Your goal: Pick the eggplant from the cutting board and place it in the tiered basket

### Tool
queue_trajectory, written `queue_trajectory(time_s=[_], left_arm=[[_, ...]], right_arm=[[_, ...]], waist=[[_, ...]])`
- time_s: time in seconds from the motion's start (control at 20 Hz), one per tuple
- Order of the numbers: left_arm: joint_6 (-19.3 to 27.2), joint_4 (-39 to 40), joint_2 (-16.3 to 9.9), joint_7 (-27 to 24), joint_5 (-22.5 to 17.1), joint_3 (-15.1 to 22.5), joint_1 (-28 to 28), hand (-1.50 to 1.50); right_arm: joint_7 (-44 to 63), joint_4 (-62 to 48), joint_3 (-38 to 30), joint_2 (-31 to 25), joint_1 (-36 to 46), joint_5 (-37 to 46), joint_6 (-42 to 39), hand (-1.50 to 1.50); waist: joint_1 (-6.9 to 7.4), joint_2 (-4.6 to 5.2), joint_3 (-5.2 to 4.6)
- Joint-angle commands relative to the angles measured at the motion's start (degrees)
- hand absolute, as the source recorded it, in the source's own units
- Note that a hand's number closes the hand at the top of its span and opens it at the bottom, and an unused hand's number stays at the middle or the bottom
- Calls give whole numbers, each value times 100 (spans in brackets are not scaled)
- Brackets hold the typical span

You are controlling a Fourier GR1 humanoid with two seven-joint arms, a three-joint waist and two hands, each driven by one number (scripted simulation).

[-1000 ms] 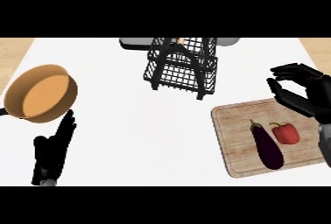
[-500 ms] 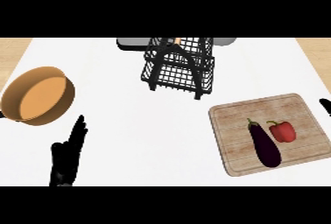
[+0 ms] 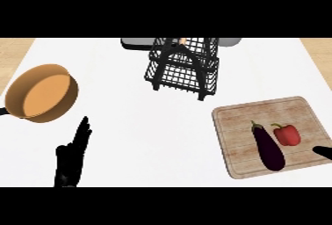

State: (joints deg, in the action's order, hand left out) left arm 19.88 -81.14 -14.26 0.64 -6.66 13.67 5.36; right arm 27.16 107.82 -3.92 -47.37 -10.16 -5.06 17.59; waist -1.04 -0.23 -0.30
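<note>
Head view shows the cutting board (image 3: 246,132) at the right, the black tiered basket (image 3: 183,66) up the counter, and the eggplant (image 3: 268,145) lying on the board beside a red pepper (image 3: 286,134). Left hand (image 3: 71,156) rests with straight fingers. Right hand (image 3: 322,152) barely shows; its fingers' state is unclear. It should approach across the eggplant's middle, avoiding the pepper.

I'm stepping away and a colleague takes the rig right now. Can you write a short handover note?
Left hand: open, fingers up, resting at the lower left; holds nothing.
Right hand: only a tip shows at the right edge, over the cutting board; fingers unreadable.
Eggplant: lying on the board beside a red pepper, not gripped.
Tiered basket: at the counter's far side.
Done: nothing. Left: grasp the eggplant, carry it to the basket, place it.
</note>
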Motion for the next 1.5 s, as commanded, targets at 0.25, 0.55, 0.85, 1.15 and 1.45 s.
queue_trajectory(time_s=[0.25,0.55,0.85,1.15,1.45], left_arm=[[-56,215,141,-134,64,53,-107,0],[-306,533,83,-195,-24,-194,-371,0],[-297,328,172,-243,65,-78,-178,0],[-160,428,254,-151,179,-70,-211,0],[-80,325,371,-298,324,20,6,0]], right_arm=[[2965,1391,929,-1538,105,1143,-896,-150],[4468,1503,1959,-980,1265,2076,-1185,-150],[4794,743,2820,-185,1890,3036,-1583,-150],[5169,326,3232,70,1971,3143,-2140,-150],[5112,-318,3275,676,2325,3184,-2358,-150]], waist=[[153,26,1],[207,41,18],[231,41,20],[181,34,16],[179,27,24]])
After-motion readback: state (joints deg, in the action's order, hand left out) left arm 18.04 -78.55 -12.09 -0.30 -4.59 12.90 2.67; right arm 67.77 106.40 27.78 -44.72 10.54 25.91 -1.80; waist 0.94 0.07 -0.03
